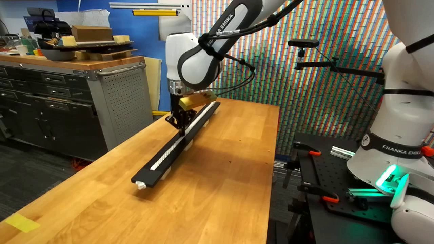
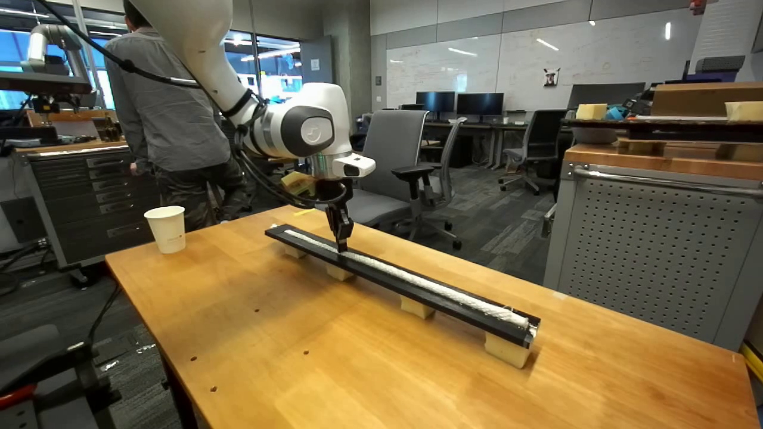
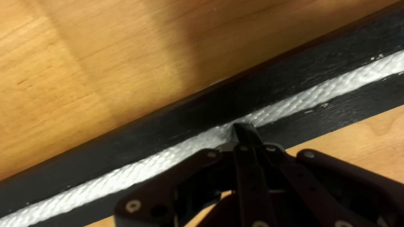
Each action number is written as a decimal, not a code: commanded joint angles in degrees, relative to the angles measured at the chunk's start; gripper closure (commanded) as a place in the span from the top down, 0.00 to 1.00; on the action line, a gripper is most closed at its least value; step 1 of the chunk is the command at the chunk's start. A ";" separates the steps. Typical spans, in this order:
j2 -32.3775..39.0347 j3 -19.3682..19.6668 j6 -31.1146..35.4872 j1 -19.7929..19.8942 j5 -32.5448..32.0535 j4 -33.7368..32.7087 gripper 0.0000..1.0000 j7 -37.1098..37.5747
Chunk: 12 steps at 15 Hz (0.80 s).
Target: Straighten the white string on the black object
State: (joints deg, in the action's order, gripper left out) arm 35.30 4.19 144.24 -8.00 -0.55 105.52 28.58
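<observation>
The black object [image 1: 144, 175] is a long narrow bar that runs along the wooden table, raised on small blocks. Along its top lies the white string [image 2: 441, 287], a braided cord that looks nearly straight in both exterior views. My gripper [image 3: 246, 127] points down with its fingers pressed together. In the wrist view the tips overlap the string, hiding a short piece of it, and the cord shows on both sides of them. In an exterior view the gripper [image 2: 341, 247] meets the string partway along the bar. Whether the tips press on the cord or hover just above, I cannot tell.
Several pale blocks [image 2: 506, 350] hold the bar up off the tabletop [image 1: 217, 189]. A paper cup [image 2: 167, 229] stands near a table corner. Yellow tape [image 1: 22, 222] marks another corner. Beyond the table are a grey cabinet [image 1: 125, 101], an office chair [image 2: 393, 155] and a person [image 2: 167, 107].
</observation>
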 commanded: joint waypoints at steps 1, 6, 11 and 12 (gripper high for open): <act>0.28 0.32 1.78 1.30 1.73 0.72 0.00 -1.80; -0.56 0.25 2.17 2.41 3.70 1.68 0.00 -2.32; -0.97 0.40 3.69 3.29 4.57 2.71 0.00 -2.59; -0.91 0.40 3.86 3.41 4.73 2.67 0.00 -2.66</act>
State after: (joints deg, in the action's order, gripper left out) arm 35.18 4.19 145.82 -5.73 2.80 106.12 28.16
